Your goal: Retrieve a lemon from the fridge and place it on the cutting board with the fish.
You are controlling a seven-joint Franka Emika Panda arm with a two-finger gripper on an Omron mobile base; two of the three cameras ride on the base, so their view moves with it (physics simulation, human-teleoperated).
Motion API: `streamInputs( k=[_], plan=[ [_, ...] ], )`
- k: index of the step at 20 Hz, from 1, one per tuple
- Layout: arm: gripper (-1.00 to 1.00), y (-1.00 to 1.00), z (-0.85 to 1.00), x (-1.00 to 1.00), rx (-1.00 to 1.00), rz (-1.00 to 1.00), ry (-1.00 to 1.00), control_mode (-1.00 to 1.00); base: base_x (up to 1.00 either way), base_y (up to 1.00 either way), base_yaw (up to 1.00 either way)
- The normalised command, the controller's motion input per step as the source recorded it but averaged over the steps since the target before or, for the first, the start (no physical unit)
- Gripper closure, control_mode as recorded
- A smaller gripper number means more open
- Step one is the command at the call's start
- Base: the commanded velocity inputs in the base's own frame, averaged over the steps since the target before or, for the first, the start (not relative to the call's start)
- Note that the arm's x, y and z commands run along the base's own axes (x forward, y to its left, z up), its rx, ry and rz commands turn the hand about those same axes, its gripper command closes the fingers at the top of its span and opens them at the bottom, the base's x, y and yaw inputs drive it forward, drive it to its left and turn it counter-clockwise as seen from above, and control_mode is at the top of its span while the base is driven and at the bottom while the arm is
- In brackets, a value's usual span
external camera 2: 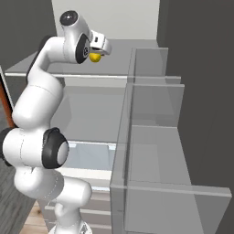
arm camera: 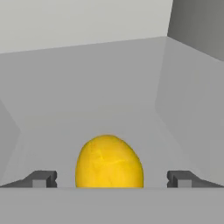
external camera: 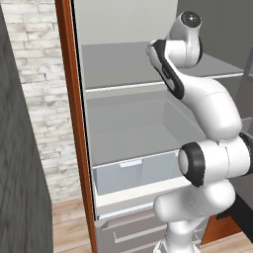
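The fridge (external camera: 133, 148) stands open, its pale grey shelves and lower drawer exposed, and the arm reaches into the upper compartment. The lemon (arm camera: 109, 162) rests on the upper shelf (external camera 2: 119, 59), well inside the cabinet; in the right base view it (external camera 2: 95, 57) shows as a small yellow spot just under the robot's hand.

The gripper (arm camera: 111, 179) is spread wide and grips nothing. In the hand view its two dark fingertips (arm camera: 41, 178) stand apart on either side of the fruit, with clear gaps between each tip and the yellow skin. The lemon sits roughly midway between them, which I judge to be deliberate: the hand is lined up so that closing will pinch the fruit across its narrower width.

Whether the tips are already deep enough to catch the lemon at its widest part cannot be told, since its lower portion is cut off at the bottom of the hand view.

The step in hand appears to be the approach to the grasp, early in the task. The lemon is not yet lifted.

Risk noted: the fruit is rounded and lies loose on a smooth shelf, so an off-centre closure could roll it backward toward the rear wall (arm camera: 83, 26).
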Motion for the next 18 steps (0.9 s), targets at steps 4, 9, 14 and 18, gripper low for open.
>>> streamInputs(
  k=[4, 9, 14, 18],
  plan=[
    [-1.00, -0.01, -0.12, 0.15, 0.00, 0.00, 0.06, -1.00, 0.00, 0.00, 0.00],
    [-1.00, 0.00, -0.13, 0.21, 0.00, 0.00, 0.04, -1.00, 0.00, 0.00, 0.00],
    [-1.00, 0.00, -0.03, 0.05, 0.00, 0.00, 0.03, -1.00, 0.00, 0.00, 0.00],
    [-1.00, 0.00, -0.05, 0.00, 0.00, 0.00, 0.04, -1.00, 0.00, 0.00, 0.00]
  ],
)
